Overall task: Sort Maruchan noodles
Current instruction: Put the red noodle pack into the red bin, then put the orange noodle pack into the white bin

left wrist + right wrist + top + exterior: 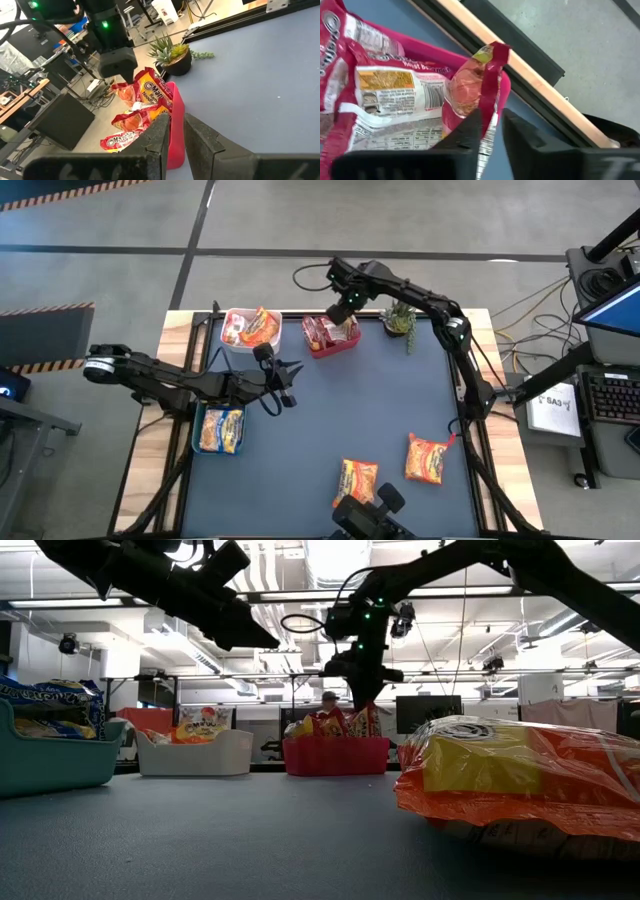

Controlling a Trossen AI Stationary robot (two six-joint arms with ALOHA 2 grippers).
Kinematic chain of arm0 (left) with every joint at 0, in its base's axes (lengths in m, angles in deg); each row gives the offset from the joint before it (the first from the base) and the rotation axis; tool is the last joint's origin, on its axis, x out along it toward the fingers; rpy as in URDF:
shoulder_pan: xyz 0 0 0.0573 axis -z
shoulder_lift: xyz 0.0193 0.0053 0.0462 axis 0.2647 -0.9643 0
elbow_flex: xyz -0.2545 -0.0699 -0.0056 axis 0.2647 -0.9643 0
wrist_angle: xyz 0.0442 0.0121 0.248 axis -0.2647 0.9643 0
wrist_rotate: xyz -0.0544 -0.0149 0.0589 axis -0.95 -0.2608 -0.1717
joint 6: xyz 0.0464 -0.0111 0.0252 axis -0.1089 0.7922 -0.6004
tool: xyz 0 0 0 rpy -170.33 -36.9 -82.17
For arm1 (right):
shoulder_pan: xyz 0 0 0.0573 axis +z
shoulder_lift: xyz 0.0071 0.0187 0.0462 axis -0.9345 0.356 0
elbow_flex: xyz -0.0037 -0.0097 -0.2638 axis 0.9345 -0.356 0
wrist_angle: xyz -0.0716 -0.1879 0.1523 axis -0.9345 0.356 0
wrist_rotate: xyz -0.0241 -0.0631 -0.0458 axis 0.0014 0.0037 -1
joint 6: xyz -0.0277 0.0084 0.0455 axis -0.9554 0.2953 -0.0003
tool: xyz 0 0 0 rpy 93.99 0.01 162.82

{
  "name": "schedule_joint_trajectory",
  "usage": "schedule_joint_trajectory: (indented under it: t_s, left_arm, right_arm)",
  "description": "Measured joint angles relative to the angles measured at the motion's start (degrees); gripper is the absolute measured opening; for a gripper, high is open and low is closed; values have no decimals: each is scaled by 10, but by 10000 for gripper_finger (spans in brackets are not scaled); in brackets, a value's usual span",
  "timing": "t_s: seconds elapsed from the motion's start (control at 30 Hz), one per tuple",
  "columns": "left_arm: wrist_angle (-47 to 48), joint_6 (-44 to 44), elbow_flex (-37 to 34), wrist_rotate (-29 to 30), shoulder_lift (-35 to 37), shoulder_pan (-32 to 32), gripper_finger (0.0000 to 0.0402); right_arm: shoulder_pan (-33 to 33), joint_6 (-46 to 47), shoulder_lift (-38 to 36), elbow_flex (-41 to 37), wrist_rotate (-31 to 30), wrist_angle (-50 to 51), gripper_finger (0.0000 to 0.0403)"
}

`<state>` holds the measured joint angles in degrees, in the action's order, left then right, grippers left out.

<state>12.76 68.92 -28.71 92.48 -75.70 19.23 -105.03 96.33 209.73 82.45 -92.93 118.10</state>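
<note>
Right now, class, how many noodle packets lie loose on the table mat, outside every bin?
2: one orange packet near the mat's front edge, another orange packet beside it towards the right arm's side. The bins hold others.

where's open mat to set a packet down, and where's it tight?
Free: the wide middle of the dark mat, bordered by the red bin behind, the left gripper and green bin to the left, and two orange packets in front. Tight: the back edge, where white bin, red bin, right gripper and plant line up.
</note>
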Motion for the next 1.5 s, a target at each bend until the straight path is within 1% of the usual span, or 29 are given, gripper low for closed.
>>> schedule_joint_trajectory:
  t_s: [0.1, 0.17, 0.33, 0.47, 0.53, 0.73, 0.9, 1.03, 1.13, 1.23, 1.37, 1.5]
  left_arm:
    - [0, 0, 0, 0, 0, 0, 38]
    - [1, 0, 0, 0, 0, 0, 38]
    - [1, 0, 0, 0, 0, 0, 38]
    - [1, 0, 0, 0, 0, 0, 38]
    - [1, 0, 0, 0, 0, 0, 38]
    - [2, 9, 0, -1, 0, 1, 38]
    - [4, 14, 2, -1, 0, 14, 38]
    - [5, 14, 20, -1, 0, 34, 38]
    - [26, 14, 40, -2, 0, 49, 38]
    - [51, 17, 58, -2, 0, 66, 38]
    - [83, 37, 74, -2, 0, 91, 38]
    - [105, 56, 82, -1, 0, 118, 38]
  right_arm:
    - [0, -2, 0, -10, 0, 0, 19]
    - [0, -2, 0, -18, 0, 0, 13]
    - [1, -1, 1, -36, -4, 0, 13]
    - [1, -1, 0, -36, -24, 1, 13]
    - [1, -1, -3, -32, -24, 1, 13]
    - [1, -1, -7, -4, -26, 13, 13]
    - [4, -1, -9, 33, -26, 54, 13]
    - [11, 4, -15, 67, -26, 95, 13]
    - [23, 8, -27, 87, -26, 121, 13]
    - [41, 10, -48, 89, -26, 135, 13]
    - [84, 10, -83, 77, -25, 139, 13]
    - [142, 10, -123, 51, -24, 135, 13]
